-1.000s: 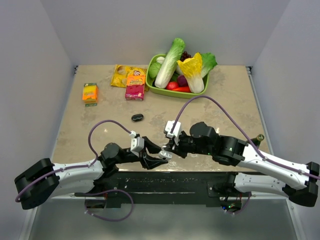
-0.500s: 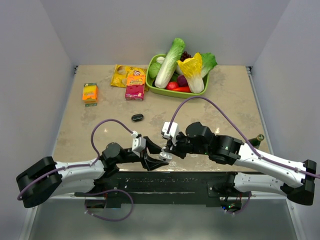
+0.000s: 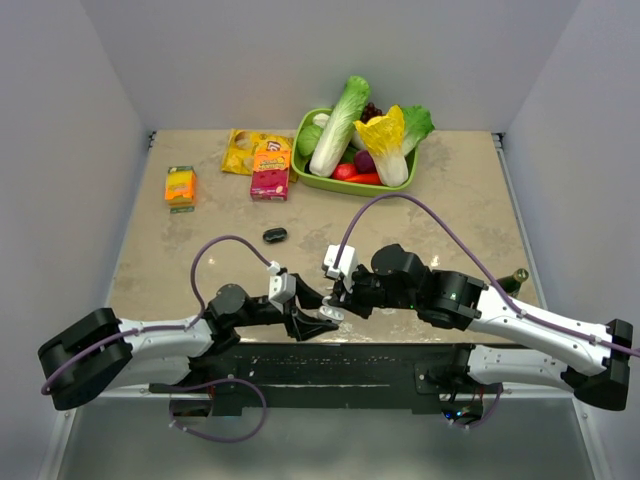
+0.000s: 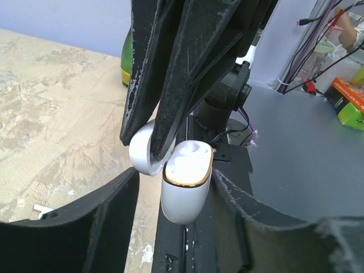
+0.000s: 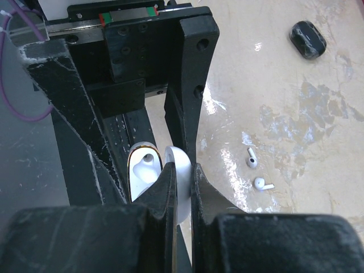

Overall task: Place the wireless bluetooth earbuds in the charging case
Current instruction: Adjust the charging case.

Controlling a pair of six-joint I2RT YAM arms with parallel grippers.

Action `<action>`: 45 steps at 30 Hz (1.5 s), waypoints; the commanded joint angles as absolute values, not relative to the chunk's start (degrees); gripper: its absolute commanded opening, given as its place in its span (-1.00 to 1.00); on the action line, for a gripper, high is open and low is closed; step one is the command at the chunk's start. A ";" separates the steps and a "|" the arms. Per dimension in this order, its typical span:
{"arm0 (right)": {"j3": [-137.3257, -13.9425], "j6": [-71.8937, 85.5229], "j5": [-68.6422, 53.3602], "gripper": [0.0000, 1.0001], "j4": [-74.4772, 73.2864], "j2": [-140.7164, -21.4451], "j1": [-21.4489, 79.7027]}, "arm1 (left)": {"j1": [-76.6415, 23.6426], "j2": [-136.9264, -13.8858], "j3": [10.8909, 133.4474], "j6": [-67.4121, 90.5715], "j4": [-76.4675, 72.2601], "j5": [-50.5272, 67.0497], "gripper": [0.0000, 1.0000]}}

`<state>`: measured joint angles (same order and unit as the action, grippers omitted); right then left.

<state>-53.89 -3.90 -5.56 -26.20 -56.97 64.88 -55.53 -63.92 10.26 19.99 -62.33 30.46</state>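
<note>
Glossy white charging case [image 4: 185, 190], rounded with a gold-rimmed mouth, sits open between both grippers at the near table edge; right gripper [image 5: 182, 173] is clamped narrow on its hinged lid [image 5: 177, 165]; left gripper [image 4: 176, 177] stands part-way wide, scuffed black fingers [image 4: 85, 227] either side of the case body, gap showing on one side; two tiny white stemmed earbuds [image 5: 251, 158] lie loose, close together, on the marbled beige table [image 5: 307, 114], apart from the case.
</note>
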 commanded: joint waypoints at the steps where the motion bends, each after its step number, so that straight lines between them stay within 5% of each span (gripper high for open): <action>1: -55.99 -4.22 -6.42 -1.00 -25.58 -55.99 65.13 | -55.37 -64.34 11.95 20.13 -66.36 30.85 0.07; 10: -55.90 -4.31 -6.50 -1.00 -25.58 -56.34 65.13 | -55.28 -63.55 12.30 20.30 -66.45 30.94 0.14; 15: -55.99 -4.22 -6.59 -1.00 -25.66 -56.60 65.13 | -55.37 -64.07 12.39 20.13 -66.44 31.55 -0.37; 16: -55.99 -4.22 -6.68 -1.00 -25.66 -56.69 65.04 | -55.37 -64.25 12.31 20.13 -66.79 31.64 -0.78; 17: -56.07 -4.22 -6.77 -1.00 -25.75 -56.69 65.13 | -55.28 -64.42 12.13 20.13 -67.06 31.47 -1.00; 27: -56.51 -3.08 -6.15 -0.99 -24.96 -57.13 65.13 | -55.37 -64.34 9.93 20.22 -71.80 29.71 -1.00; 34: -57.48 2.43 -1.51 -0.06 -21.72 -56.69 65.04 | -55.37 -64.86 6.60 21.00 -78.92 26.55 -1.00; 40: -60.64 6.76 -0.09 0.20 -16.62 -55.73 64.95 | -55.37 -64.78 2.99 21.62 -87.88 21.72 -1.00; 45: -55.13 12.64 16.64 0.55 -12.04 -49.24 64.34 | -55.37 -61.97 0.00 21.71 -94.04 17.06 -1.00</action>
<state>-57.49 6.26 2.44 -18.70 -54.89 64.88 -55.53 -64.66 2.96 21.89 -71.61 22.26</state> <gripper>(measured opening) 0.701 0.320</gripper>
